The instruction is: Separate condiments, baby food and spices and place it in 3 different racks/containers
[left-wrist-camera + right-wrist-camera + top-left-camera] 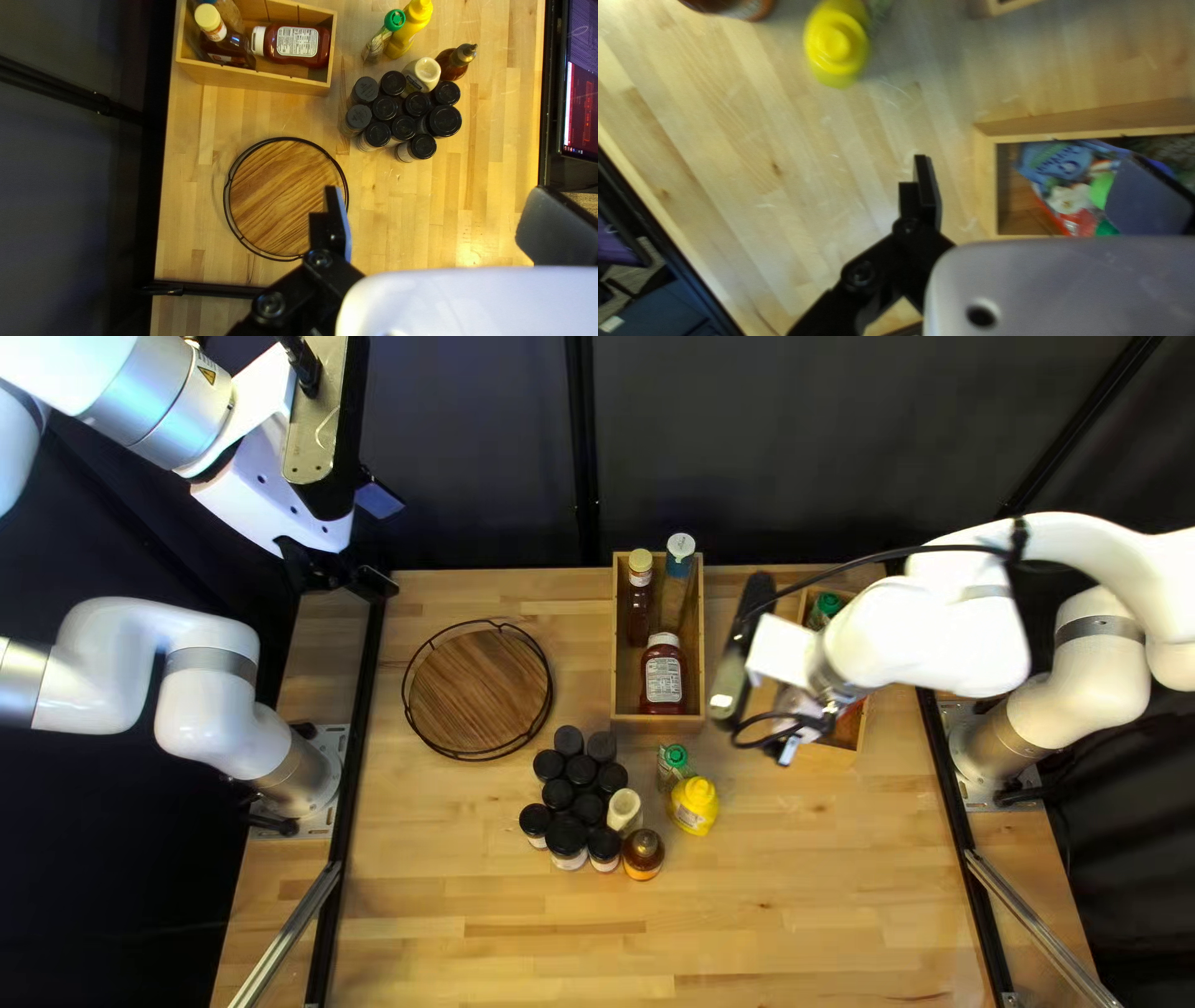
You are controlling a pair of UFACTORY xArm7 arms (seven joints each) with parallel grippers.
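My left gripper [380,541] is raised near the table's far left corner; its fingers stand open and empty in its wrist view, the gripper [433,208] beside the round wooden rack [283,196]. My right gripper [742,647] hangs between the two boxes; in its wrist view, the gripper [1027,171] is open, one finger over the pouches [1067,186]. Black-lidded jars [583,790] cluster mid-table beside a cream-capped bottle [624,810], amber bottle [644,855], yellow bottle [693,807] and green-capped bottle [674,760]. The middle box [637,724] holds a ketchup bottle [664,678] and two tall bottles.
The right-hand wooden box [847,752] is partly covered by my right arm, with a green-capped item [825,605] at its far end. The wire rim [227,186] surrounds the round rack. A screen [582,93] stands beyond the table's near edge.
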